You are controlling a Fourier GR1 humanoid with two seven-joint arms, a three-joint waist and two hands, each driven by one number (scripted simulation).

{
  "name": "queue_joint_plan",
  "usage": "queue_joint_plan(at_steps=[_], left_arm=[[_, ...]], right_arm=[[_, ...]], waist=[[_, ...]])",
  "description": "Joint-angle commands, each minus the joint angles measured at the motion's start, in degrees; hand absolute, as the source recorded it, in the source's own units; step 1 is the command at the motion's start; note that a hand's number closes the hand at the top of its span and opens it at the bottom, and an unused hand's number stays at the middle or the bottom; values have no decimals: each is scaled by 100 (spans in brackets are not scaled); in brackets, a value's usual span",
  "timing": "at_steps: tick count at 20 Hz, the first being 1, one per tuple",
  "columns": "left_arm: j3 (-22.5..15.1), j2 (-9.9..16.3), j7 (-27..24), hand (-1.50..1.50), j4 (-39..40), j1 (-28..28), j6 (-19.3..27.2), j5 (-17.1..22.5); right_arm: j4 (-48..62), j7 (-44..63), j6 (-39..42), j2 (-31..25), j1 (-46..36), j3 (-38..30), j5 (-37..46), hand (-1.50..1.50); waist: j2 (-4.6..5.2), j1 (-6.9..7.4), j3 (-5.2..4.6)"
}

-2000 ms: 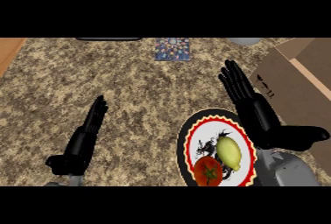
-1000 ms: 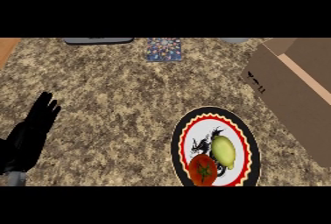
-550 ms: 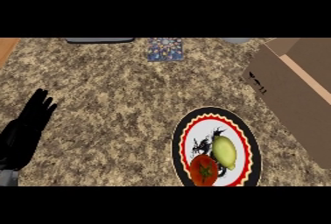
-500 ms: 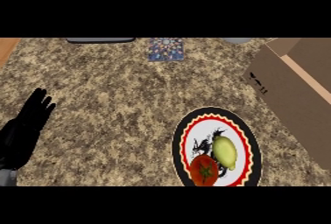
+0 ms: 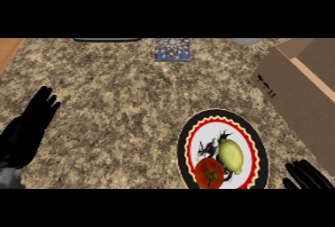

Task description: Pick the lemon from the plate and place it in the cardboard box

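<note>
Speckled brown granite counter [image 5: 131,111] fills the scene. Near its right side lies a round white plate [image 5: 252,146] with a black rim, a red and yellow scalloped border and a black dragon drawing. On the plate rest a yellow-green oval lemon [image 5: 230,154] and, touching it at the near left, a red tomato [image 5: 211,174] with a green stalk. A brown cardboard box [image 5: 304,93] stands at the right edge, just beside the plate's far right rim. The black right hand [image 5: 306,177] shows only its spread, straight fingertips at the near right corner, just right of the plate and apart from the lemon, holding nothing. The black left hand [image 5: 26,131] rests at the left edge, fingers straight and together, well apart from the lemon. A small patterned blue square [image 5: 172,48] lies at the far edge.
</note>
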Motion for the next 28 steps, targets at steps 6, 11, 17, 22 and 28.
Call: queue_joint_plan(at_steps=[6, 11, 17, 22, 28], left_arm=[[87, -339, 128, 0, 137, -311, 50, -357], [428, -295, 71, 0, 406, -268, -453, -217], [525, -503, 196, 0, -384, 353, -530, -440], [365, -829, 299, 0, -105, 33, -414, -765], [691, -782, 528, 0, -142, -205, -492, -814]], right_arm=[[-101, 1262, 608, 444, -458, 1059, 1577, -150], [1198, 739, 81, 510, -861, 652, 1453, -150], [800, 1040, 589, 580, -1143, 862, 1579, -150], [1002, 600, 28, 639, -881, 842, 1558, -150], [1028, 1006, 102, 744, -1113, 1020, 2152, -150]], waist=[[-4, -11, 6], [-3, -2, 9], [-10, 21, 8], [-10, -6, 9], [-7, 2, 8]])
